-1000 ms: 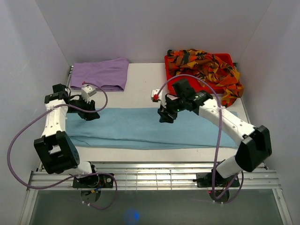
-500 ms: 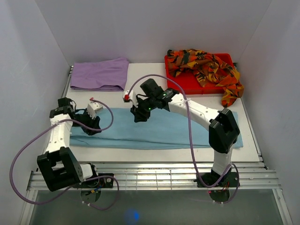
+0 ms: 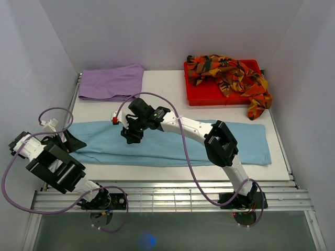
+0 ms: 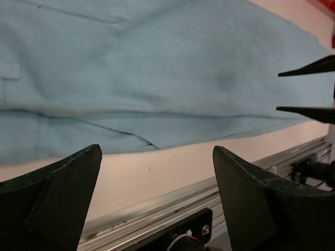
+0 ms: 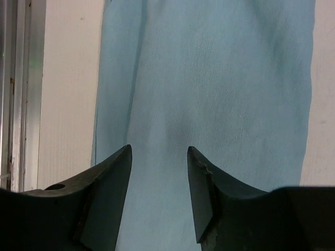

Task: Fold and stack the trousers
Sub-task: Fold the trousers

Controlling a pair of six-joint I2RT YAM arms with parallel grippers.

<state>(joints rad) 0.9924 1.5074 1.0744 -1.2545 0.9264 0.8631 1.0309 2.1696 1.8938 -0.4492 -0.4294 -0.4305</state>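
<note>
Bunching looks likely if a shallow pinch lifts one layer, since left gripper (image 3: 77, 143) and right gripper (image 3: 131, 139) both gape empty by blue trousers (image 3: 172, 145) spread along the worktop's (image 3: 159, 89) near edge.

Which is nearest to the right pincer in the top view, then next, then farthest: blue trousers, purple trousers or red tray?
1. Blue trousers, spread right beneath the right pincer.
2. Purple trousers, back left.
3. Red tray, back right.
</note>
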